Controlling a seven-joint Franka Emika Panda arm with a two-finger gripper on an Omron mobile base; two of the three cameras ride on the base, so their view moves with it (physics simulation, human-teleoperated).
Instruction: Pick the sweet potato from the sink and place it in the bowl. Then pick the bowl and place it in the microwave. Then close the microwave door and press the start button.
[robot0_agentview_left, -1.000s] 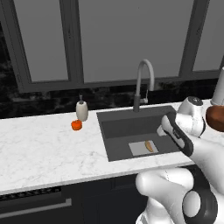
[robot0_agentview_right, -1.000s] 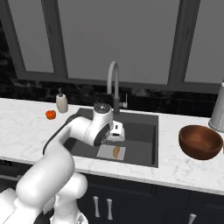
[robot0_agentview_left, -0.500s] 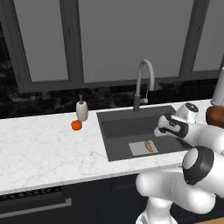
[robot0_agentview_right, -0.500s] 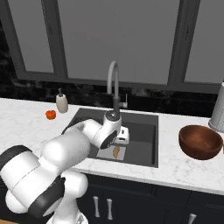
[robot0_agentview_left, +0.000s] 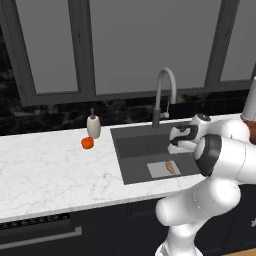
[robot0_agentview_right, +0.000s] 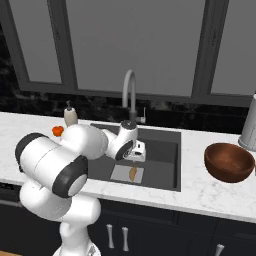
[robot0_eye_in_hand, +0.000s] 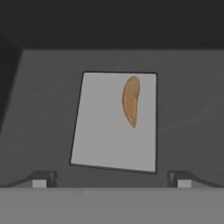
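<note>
The gripper (robot0_eye_in_hand: 112, 178) is hanging over the sink (robot0_agentview_right: 165, 172) with its jaws spread wide and nothing between them; in the hand view one dark fingertip (robot0_eye_in_hand: 43, 177) is showing at each bottom corner, well apart. Straight ahead of the tips, the light patch (robot0_eye_in_hand: 114, 127) on the sink floor is lying framed between them, and the sweet potato (robot0_eye_in_hand: 130, 100) is resting on that patch, toward its far right part, untouched and clear of both tips. From the base views the hand is sitting above the basin, with the potato (robot0_agentview_left: 170, 167) below it and a little nearer the front edge of the sink (robot0_agentview_left: 131, 150); in the right view the potato (robot0_agentview_right: 133, 173) is lying just under the hand. Behind the hand the faucet (robot0_agentview_left: 164, 95) is rising from the back rim. Off to the hand's right, on the counter (robot0_agentview_right: 210, 190) past the sink's rim, the bowl (robot0_agentview_right: 229, 162) is standing upright and empty. To the hand's left, well apart on the counter, a soap bottle (robot0_agentview_left: 93, 126) and a small orange thing (robot0_agentview_left: 87, 143) are sitting close together.
</note>
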